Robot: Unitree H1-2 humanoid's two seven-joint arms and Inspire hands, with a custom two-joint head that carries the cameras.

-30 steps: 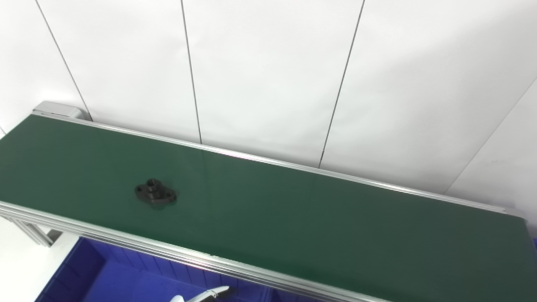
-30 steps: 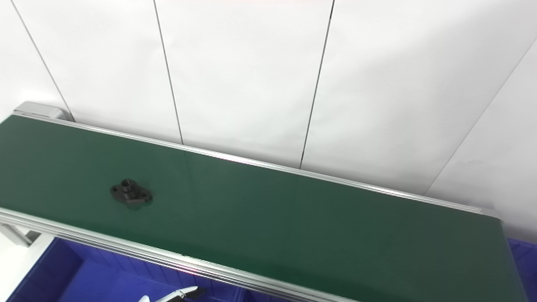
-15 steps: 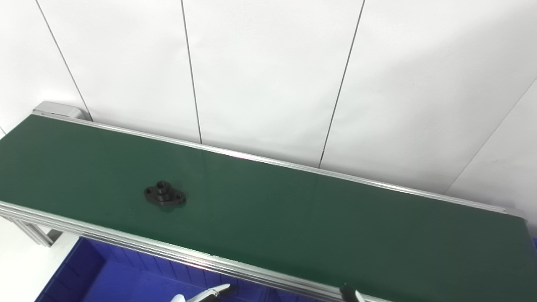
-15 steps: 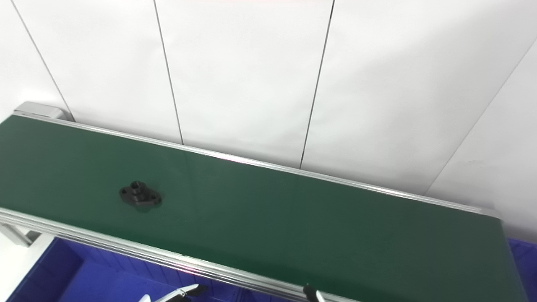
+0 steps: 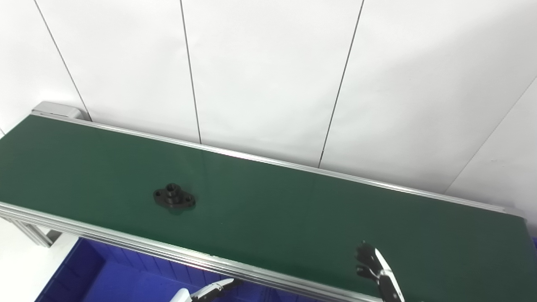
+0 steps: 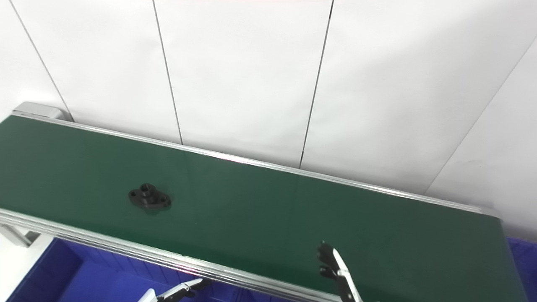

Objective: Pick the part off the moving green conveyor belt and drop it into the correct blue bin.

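Blue bin (image 5: 109, 277) at lower left, below the belt's near rail. Black part (image 5: 174, 198) lies flat on the green belt (image 5: 272, 209), left of centre, nearer the front rail, nothing touching it. Left hand (image 5: 209, 290) just a fingertip sliver at the bottom edge over the bin; can't tell if spread or closed. Right hand (image 5: 377, 270) pokes up over the belt's near right, well apart from part, fingers apart, holding nothing.
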